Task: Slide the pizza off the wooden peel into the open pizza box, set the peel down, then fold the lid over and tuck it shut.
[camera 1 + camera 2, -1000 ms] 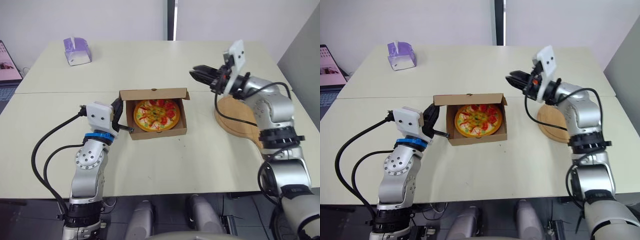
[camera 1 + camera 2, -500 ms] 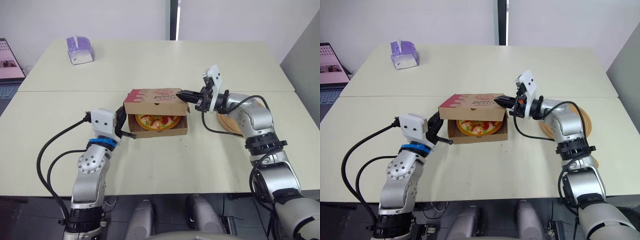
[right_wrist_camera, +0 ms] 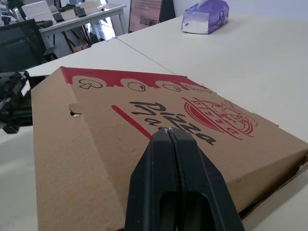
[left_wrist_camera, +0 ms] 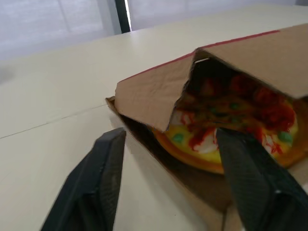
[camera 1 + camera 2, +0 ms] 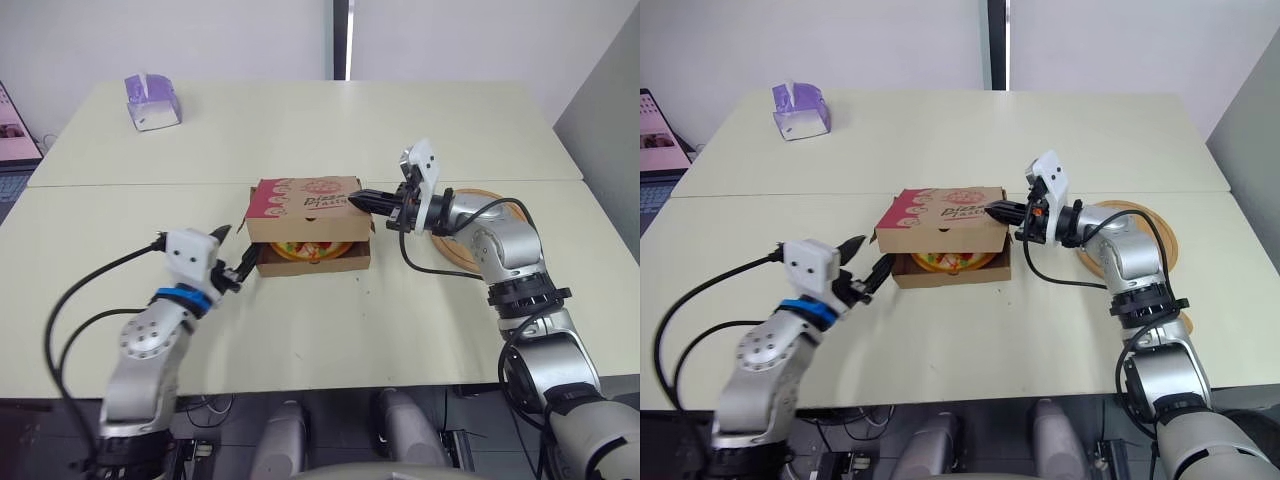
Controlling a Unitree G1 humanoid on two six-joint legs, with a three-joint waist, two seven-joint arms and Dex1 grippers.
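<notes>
The pizza box (image 5: pixel 312 262) sits mid-table, long axis left to right, with its lid (image 5: pixel 308 203) folded over but not yet tucked; the pizza (image 5: pixel 305 250) is seen through the gap along the front edge. The right gripper (image 5: pixel 362 201), fingers pressed together, is laid at the lid's right edge and is judged nearer for the tuck. The left gripper (image 5: pixel 235 250), fingers apart, is held at the front-left corner. The peel (image 5: pixel 1162 238) lies just right of the box

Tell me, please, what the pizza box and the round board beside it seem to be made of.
The pizza box looks like matte brown corrugated cardboard with red and black print; its flap shows faint ribbing. The round board looks like pale, smooth wood, though no grain is discernible.
</notes>
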